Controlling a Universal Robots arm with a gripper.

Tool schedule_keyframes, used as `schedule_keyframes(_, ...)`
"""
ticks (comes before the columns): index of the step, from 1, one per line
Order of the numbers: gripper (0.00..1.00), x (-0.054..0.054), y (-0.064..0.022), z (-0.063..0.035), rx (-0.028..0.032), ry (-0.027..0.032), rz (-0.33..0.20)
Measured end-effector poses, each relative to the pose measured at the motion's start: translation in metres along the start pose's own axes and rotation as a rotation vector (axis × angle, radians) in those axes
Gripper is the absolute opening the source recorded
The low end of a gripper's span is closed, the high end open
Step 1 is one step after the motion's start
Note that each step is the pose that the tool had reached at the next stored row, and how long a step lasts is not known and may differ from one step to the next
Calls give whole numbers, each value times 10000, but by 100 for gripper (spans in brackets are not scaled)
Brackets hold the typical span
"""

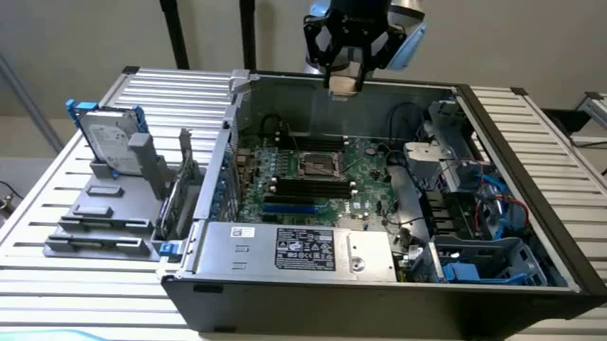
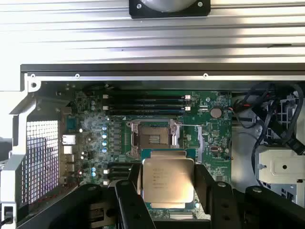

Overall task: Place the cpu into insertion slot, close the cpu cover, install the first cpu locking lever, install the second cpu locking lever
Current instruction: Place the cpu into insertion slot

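The black gripper [image 1: 343, 84] grasps the flat, square, silvery-grey cpu [image 2: 167, 181] above the open black computer case [image 1: 284, 312]; the dark-centred, metal-rimmed square insertion slot [image 2: 153, 138] lies well below it

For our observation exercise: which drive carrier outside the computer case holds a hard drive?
The upright blue-clipped carrier, farthest back; the grey carriers in front lie flat, apparently empty.

Silvery square cpu [image 2: 168, 180], level in the hand [image 2: 168, 187], well above the empty insertion slot [image 2: 153, 140]
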State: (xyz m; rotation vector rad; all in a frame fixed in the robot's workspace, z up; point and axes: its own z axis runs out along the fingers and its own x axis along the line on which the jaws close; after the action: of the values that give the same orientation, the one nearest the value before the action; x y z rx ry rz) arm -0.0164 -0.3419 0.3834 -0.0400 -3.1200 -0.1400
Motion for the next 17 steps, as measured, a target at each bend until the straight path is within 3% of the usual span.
schedule_keyframes(17,55,5,0,0,0,0,5)
